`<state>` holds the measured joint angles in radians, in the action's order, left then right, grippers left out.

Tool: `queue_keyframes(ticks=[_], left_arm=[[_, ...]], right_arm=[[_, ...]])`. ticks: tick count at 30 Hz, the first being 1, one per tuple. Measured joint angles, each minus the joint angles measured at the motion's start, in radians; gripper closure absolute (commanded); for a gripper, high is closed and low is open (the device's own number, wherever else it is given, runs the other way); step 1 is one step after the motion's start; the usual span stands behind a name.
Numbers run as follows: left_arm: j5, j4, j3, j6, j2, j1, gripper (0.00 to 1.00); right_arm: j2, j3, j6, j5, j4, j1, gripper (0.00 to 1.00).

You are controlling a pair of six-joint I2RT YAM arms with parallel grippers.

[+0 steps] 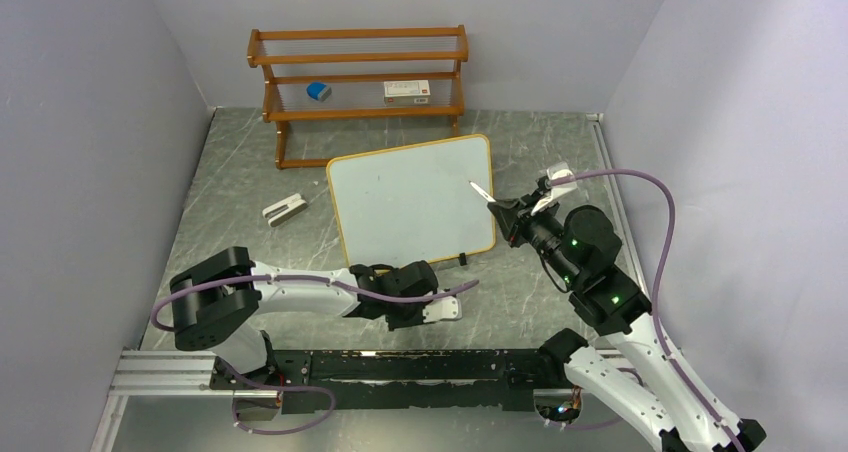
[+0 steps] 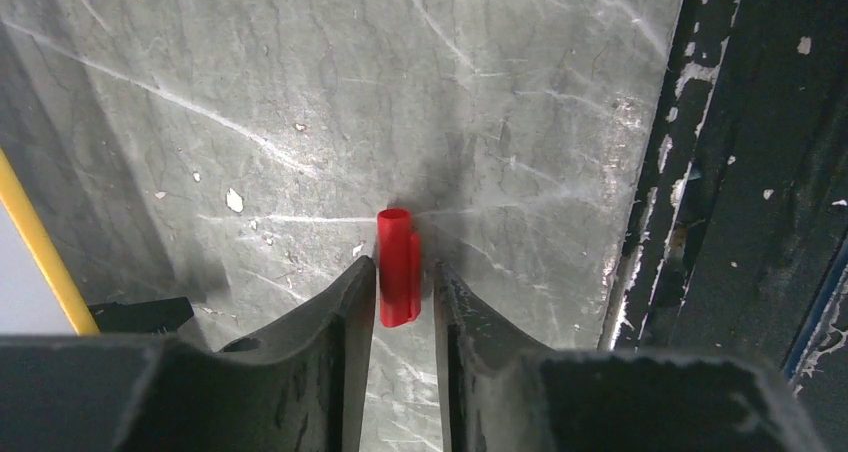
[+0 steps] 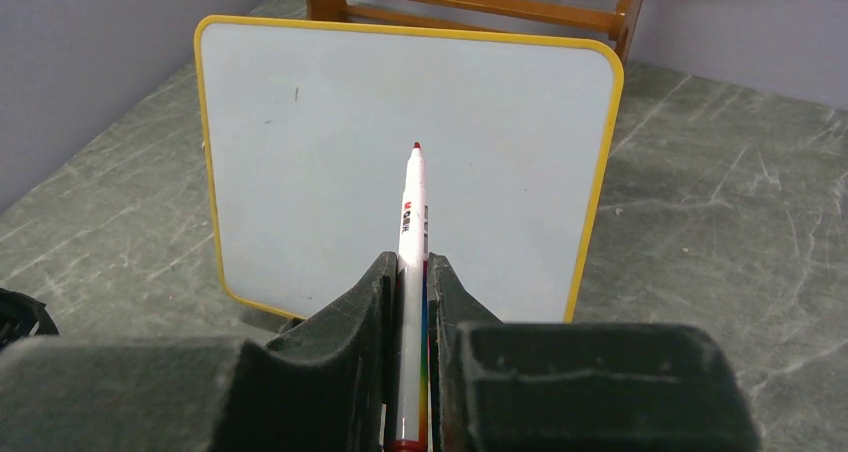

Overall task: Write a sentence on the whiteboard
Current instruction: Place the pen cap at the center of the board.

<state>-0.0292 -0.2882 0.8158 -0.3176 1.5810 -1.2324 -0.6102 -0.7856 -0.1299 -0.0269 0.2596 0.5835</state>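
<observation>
Pinching red-tipped marker (image 3: 412, 192), right gripper (image 3: 412, 262) faces whiteboard (image 3: 300, 152), shelf rack (image 3: 480, 2) beyond; left gripper (image 2: 402, 272), slightly spread, flanks red cap (image 2: 397, 237) on table (image 2: 300, 92).

The top external camera looked down from above and behind the arm bases, far enough to take in the whole table (image 1: 240, 172), the whiteboard (image 1: 410, 200) and the shelf rack (image 1: 360, 72) at the far wall. The left wrist camera sat close over the tabletop, facing down past the left gripper (image 2: 403, 270) at a red cap (image 2: 398, 267), with only the board's yellow edge at its left. The right wrist camera looked along the marker (image 3: 412, 232) in the right gripper (image 3: 412, 264) straight at the board's face, so all three views shared that board.
</observation>
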Motion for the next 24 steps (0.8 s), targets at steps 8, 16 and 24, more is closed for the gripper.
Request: queue_keyframes(ticks=[8, 16, 24], left_arm=[[0.009, -0.025, 0.008, 0.004, -0.020, 0.000, 0.32], [0.097, -0.055, 0.094, 0.037, -0.224, 0.000, 0.21], [0.243, -0.058, 0.141, 0.100, -0.375, 0.005, 0.07]], right_arm=[[-0.009, 0.003, 0.005, 0.000, 0.000, 0.000, 1.00], [-0.022, 0.003, 0.004, 0.012, 0.000, 0.000, 1.00], [-0.040, -0.009, 0.003, 0.016, 0.000, 0.000, 1.00]])
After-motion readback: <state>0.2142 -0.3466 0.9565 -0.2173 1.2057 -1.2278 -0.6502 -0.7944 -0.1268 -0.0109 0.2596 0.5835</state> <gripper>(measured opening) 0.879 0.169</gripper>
